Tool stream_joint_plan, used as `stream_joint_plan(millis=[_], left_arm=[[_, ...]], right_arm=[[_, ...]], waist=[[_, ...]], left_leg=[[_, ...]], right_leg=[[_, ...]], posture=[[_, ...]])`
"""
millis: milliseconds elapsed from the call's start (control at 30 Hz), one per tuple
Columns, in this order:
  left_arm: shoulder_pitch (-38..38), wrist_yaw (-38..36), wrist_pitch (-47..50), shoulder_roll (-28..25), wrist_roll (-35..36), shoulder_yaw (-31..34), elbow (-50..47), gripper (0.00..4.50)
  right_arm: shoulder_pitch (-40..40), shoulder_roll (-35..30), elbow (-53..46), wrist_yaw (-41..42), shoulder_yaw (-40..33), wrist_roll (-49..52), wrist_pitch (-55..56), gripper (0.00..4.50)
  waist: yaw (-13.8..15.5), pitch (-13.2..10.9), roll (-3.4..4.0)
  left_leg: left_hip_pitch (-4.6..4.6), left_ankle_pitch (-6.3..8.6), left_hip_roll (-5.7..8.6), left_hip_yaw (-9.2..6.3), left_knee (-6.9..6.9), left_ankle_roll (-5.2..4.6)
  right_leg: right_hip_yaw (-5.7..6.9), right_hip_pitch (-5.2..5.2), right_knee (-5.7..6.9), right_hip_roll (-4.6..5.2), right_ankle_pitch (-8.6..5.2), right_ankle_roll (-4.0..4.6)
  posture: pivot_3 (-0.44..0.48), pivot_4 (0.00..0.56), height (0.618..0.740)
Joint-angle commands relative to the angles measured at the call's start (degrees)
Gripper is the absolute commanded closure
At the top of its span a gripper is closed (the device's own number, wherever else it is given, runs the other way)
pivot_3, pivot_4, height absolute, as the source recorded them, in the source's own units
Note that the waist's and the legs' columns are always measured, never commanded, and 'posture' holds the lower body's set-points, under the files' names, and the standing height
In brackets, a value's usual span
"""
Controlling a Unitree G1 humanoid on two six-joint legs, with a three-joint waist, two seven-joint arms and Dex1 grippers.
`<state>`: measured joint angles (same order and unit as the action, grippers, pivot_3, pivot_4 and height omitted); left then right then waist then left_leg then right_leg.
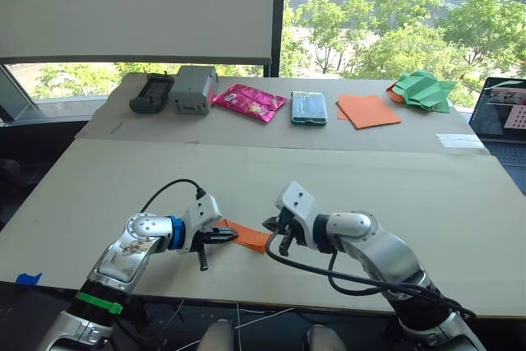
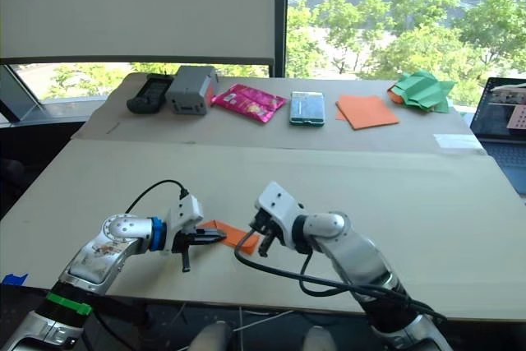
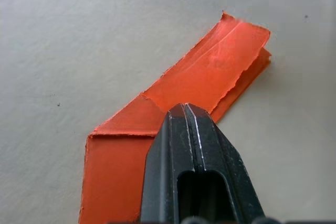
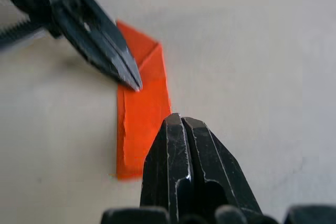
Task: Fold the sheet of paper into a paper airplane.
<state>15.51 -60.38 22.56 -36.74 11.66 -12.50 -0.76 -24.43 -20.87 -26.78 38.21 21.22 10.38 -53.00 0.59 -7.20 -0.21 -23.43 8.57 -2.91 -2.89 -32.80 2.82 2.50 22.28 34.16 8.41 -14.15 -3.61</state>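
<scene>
The folded sheet of paper (image 1: 249, 236) lies flat on the counter (image 1: 370, 178), its long axis spanning the clenched fingers of the left gripper (image 1: 231, 237) and right gripper (image 1: 272, 228), only the left one on the paper.

Pale beige tabletop (image 1: 394, 195), seam across its far part. Large window (image 1: 394, 14) behind, sunlit green trees outside. White roller blind (image 1: 136, 6) lowered at left.

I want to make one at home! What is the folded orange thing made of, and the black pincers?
The folded orange strip looks like thin matte paper: its edges are slightly ragged and it holds sharp creases in layers. The left pincer and the right pincer have black fingers that seem hard, perhaps metal or plastic, with scuffed, faintly shiny edges. Both look closed.
</scene>
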Motion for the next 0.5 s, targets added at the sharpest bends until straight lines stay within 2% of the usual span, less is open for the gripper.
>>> stream_joint_plan(millis=[33,267,500], left_arm=[[-1.2,0.4,1.3,-0.9,-1.8,-1.1,1.9,4.50],[-0.5,0.1,1.7,-1.3,-1.6,-0.8,1.4,4.50],[5.7,-1.6,1.7,-0.3,-1.1,-1.1,2.2,4.50]], right_arm=[[0.3,-0.1,-1.3,-0.1,1.1,0.9,0.4,4.44],[1.5,-1.6,5.5,-0.4,9.1,-3.0,3.8,4.44],[2.0,-2.3,10.2,-0.3,11.1,-4.5,3.3,4.44]], waist=[[0.1,0.0,-0.12],[0.0,0.0,-0.09],[0.0,0.0,-0.13]], left_leg=[[0.00,0.00,0.00,0.01,0.00,0.00],[-0.02,0.00,-0.01,0.03,0.01,0.00],[-0.03,0.00,-0.01,0.03,0.00,0.00]], right_leg=[[0.00,0.00,0.00,0.00,0.00,0.00],[0.01,0.01,0.02,0.00,0.00,0.00],[0.01,0.02,0.00,0.00,0.00,0.00]], posture=[[0.000,0.150,0.702],[0.000,0.150,0.702],[0.000,0.150,0.702]])
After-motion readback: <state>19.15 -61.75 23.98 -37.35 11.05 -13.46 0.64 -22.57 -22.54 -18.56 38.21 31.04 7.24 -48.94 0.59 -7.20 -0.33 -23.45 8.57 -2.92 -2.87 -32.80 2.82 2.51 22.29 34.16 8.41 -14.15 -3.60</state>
